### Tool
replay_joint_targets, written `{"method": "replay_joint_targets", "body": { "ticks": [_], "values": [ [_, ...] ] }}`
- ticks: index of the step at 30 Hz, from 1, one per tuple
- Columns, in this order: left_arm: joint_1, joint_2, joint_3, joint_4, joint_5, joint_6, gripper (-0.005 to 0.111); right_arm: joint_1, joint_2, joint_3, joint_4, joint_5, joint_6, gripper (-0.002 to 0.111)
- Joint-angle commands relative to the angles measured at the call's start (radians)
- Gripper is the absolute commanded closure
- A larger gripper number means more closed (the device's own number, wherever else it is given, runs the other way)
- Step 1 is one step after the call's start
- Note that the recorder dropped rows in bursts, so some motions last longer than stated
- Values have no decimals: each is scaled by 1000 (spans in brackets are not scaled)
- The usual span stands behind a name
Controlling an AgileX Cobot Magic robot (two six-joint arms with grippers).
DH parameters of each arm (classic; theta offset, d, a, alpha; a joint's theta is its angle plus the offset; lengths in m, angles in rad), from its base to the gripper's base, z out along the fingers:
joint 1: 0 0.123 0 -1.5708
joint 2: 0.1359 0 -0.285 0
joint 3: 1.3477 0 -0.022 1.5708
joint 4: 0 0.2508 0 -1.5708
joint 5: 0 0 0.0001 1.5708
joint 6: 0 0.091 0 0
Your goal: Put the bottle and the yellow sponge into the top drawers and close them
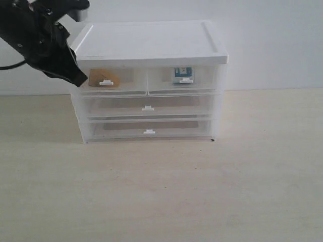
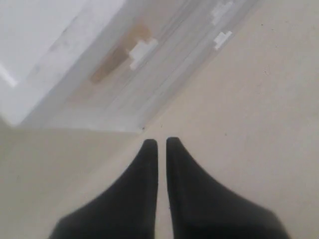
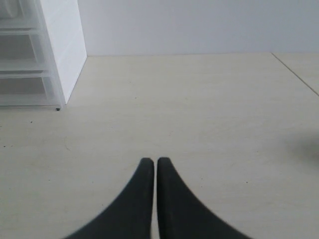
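A white cabinet with clear drawers stands at the back of the table. Its top drawers are pushed in: the left one (image 1: 112, 80) holds the yellow sponge (image 1: 103, 76), the right one (image 1: 182, 79) holds the bottle (image 1: 182, 73). My left gripper (image 1: 81, 79) hangs shut and empty just left of the left top drawer; in the left wrist view its fingertips (image 2: 158, 143) point at the table near the cabinet's corner, with the sponge (image 2: 117, 57) blurred behind the drawer front. My right gripper (image 3: 151, 160) is shut over bare table, out of the exterior view.
Two full-width drawers (image 1: 147, 107) sit shut below the top pair. The cabinet's lower corner (image 3: 59, 107) lies to one side in the right wrist view. The table's edge (image 3: 299, 74) runs near the wall.
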Motion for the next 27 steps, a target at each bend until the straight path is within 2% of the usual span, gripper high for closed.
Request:
{"method": "replay_joint_targets", "body": {
  "ticks": [1, 4, 9, 16, 20, 27],
  "values": [
    [0, -95, 7, 91, 77, -285, 102, 1, -5, 4, -7, -8, -2, 108],
    [0, -186, 65, 121, 52, -378, 102, 1, -5, 4, -7, -8, -2, 108],
    [0, -344, 200, 161, -67, -495, 102, 1, -5, 4, -7, -8, -2, 108],
    [0, -543, 404, 206, -193, -495, 102, 1, -5, 4, -7, -8, -2, 108],
    [0, -650, 509, 210, -209, -527, 102, 1, -5, 4, -7, -8, -2, 108],
    [0, -780, 614, 210, -182, -663, 102, 1, -5, 4, -7, -8, -2, 108]
  ]
}}
